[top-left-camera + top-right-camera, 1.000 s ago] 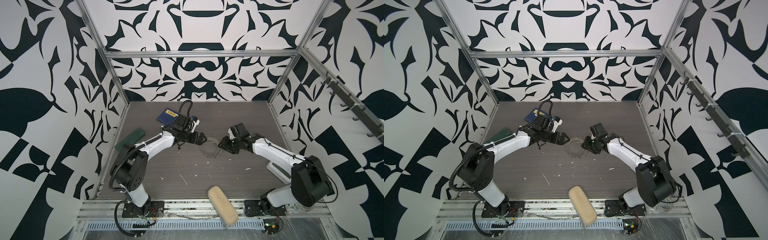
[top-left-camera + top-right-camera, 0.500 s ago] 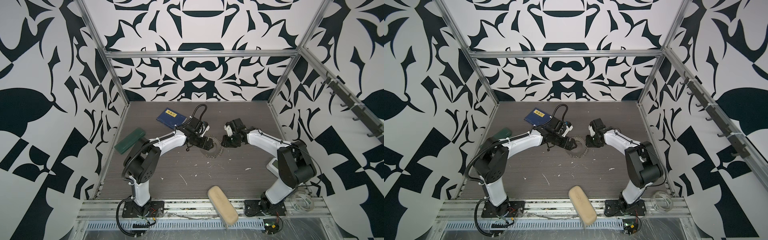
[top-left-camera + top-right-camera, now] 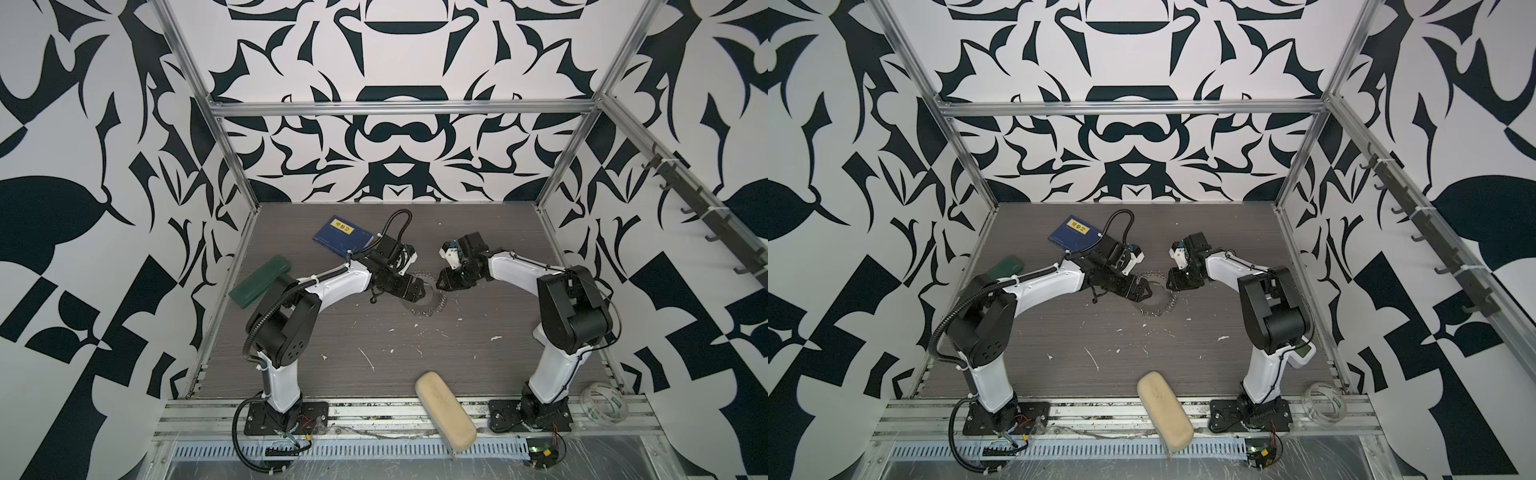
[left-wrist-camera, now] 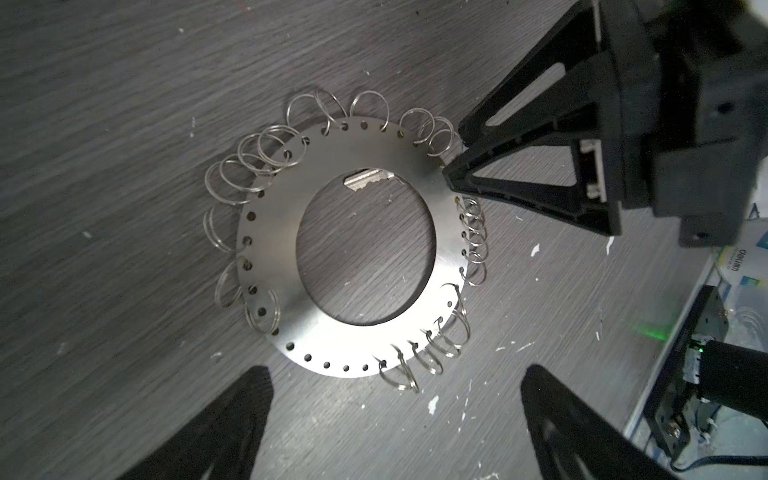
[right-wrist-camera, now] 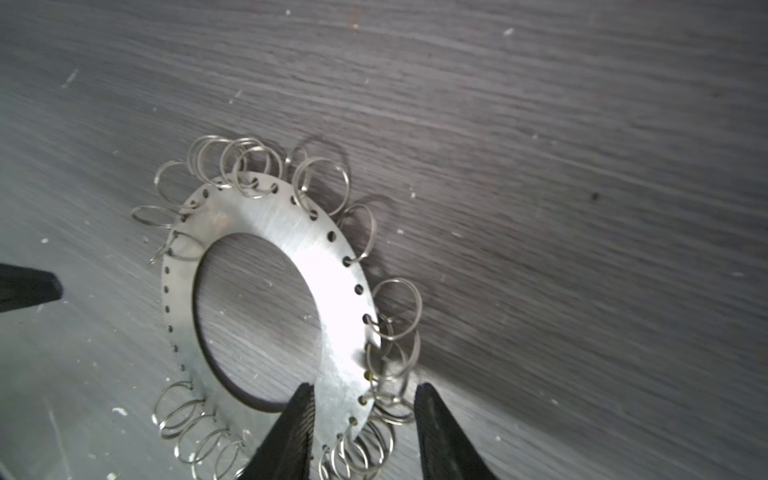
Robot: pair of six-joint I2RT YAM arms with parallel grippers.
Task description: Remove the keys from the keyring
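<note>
Several things lie on the dark wood-grain table (image 3: 498, 365), read here as a clock face with twelve at the back wall. At nine o'clock, against the side wall, a green case (image 3: 259, 281) lies flat. At eleven a blue book (image 3: 343, 235) with a yellow label rests near the back. The left gripper (image 4: 397, 374) reaches in toward the centre. Its fingers (image 4: 241, 415) are spread wide with only bare table and a few wire loops between them, and they grip nothing. Just past them, a little toward twelve from the table's centre, the keyring (image 4: 268, 237) lies flat. It is a grey metal disc with a large round hole, its rim pierced by small holes and fringed with silver wire rings (image 4: 245, 174). In both top views the left gripper covers the disc's ten o'clock side. A silver sliver (image 4: 368, 181) peeks from under the disc at the edge of the hole nearest the other arm; what it is I cannot tell. The right gripper (image 5: 365, 388) comes in at the disc's two o'clock. Its jaws are partly parted and straddle the rim band, one fingertip (image 5: 303, 399) over the inner edge and the other outside the rings, not clamped. White scraps (image 3: 368, 357) dot the wood toward six. A beige pouch (image 3: 445, 415) overhangs the front rail at six, and a clear tape roll (image 3: 602, 401) sits at the five o'clock corner.
</note>
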